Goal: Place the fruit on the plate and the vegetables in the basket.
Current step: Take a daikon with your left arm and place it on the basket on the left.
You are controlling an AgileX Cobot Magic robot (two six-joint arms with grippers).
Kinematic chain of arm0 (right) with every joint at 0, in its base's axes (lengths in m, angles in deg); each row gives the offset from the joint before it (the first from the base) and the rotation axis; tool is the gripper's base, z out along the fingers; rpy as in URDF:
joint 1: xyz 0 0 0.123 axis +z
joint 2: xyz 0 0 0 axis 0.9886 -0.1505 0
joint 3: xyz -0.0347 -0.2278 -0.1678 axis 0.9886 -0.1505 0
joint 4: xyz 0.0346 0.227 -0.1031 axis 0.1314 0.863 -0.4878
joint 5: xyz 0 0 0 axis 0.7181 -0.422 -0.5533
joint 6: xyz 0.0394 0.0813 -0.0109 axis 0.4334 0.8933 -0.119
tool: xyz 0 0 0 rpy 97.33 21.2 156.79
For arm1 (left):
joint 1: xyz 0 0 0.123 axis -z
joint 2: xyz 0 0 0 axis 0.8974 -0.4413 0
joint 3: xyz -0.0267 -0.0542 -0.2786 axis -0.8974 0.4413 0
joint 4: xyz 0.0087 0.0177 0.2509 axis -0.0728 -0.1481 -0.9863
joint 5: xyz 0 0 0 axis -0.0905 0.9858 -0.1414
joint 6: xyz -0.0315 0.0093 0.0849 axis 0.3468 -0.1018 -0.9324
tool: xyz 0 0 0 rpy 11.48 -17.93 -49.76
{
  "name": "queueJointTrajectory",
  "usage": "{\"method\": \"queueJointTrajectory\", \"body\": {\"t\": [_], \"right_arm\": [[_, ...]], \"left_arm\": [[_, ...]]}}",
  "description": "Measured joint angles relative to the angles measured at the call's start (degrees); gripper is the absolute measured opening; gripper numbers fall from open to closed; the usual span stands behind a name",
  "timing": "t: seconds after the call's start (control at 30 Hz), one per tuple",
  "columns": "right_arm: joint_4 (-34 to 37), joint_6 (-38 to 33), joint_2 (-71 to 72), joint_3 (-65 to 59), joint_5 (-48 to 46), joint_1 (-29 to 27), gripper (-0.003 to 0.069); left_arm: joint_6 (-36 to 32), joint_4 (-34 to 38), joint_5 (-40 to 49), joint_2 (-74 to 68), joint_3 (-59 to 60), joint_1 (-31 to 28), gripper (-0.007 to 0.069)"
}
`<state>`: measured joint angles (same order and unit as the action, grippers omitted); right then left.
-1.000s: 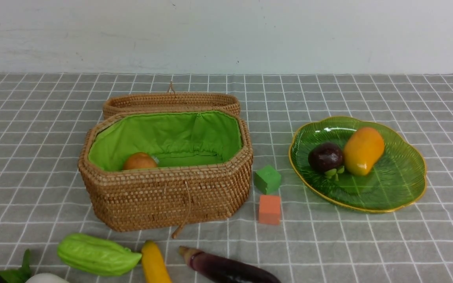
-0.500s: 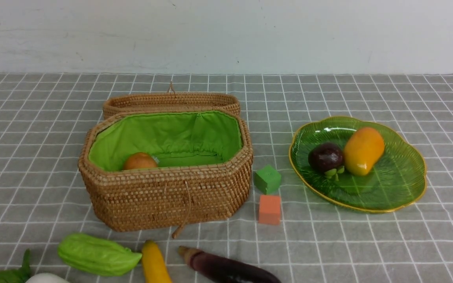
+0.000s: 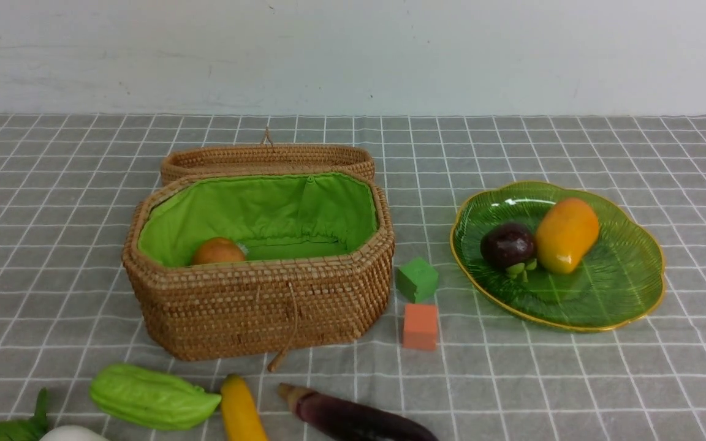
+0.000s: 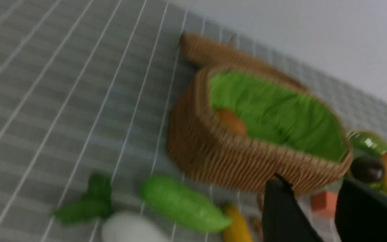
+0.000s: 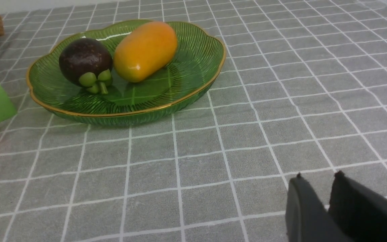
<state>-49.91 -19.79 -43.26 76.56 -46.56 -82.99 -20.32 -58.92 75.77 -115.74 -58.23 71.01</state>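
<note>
- The left claw (image 4: 312,184) hangs released and empty, with the near wall of the basket (image 3: 255,306) just beyond it.
- The right claw (image 5: 318,174) is almost clenched, grasping nothing. It sits low over the table (image 3: 573,380), well to the right of the basket.
- Done, in my judgement:
  - The brown-orange tuber (image 3: 218,251) lies inside the basket on the green lining.
  - The mangosteen (image 3: 508,245) and mango (image 3: 566,234) sit touching on the plate (image 3: 604,300), right of the basket.
- Left, all on the table in front of the basket:
  - The gourd (image 3: 151,396), the eggplant (image 3: 353,419) and the radish (image 3: 71,433), which is partly cut off, belong in the basket.
  - The banana (image 3: 241,413) belongs on the plate.
- The lid (image 3: 267,158) rests behind the basket.
- The green cube (image 3: 417,279) and orange cube (image 3: 420,326) stand just right of the basket and are not part of the sorting.
- Roughly half the job remains.
</note>
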Motion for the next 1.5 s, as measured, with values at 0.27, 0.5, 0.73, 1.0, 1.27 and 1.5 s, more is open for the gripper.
{"method": "queueJointTrajectory", "body": {"t": [0.27, 0.5, 0.73, 1.0, 1.27, 1.5], "right_arm": [[0.0, 0.0, 0.0, 0.0, 0.0, 0.0, 0.014], [0.0, 0.0, 0.0, 0.0, 0.0, 0.0, 0.0148], [0.0, 0.0, 0.0, 0.0, 0.0, 0.0, 0.0149], [0.0, 0.0, 0.0, 0.0, 0.0, 0.0, 0.0158], [0.0, 0.0, 0.0, 0.0, 0.0, 0.0, 0.0168], [0.0, 0.0, 0.0, 0.0, 0.0, 0.0, 0.0177]], "left_arm": [[18.48, -3.74, 11.17, -11.83, 2.91, 0.0, 0.0281], [20.85, -1.93, 7.24, -26.89, 5.87, 0.0, 0.0468], [19.03, 1.51, 0.06, -38.2, 7.65, 0.0, 0.0638], [17.1, -1.64, -4.43, -48.46, 7.65, 0.0, 0.0621], [17.01, -3.78, -5.9, -52.96, 7.65, 0.0, 0.0556], [15.93, -3.73, -6.48, -53.56, 7.65, 0.0, 0.0544]]}}
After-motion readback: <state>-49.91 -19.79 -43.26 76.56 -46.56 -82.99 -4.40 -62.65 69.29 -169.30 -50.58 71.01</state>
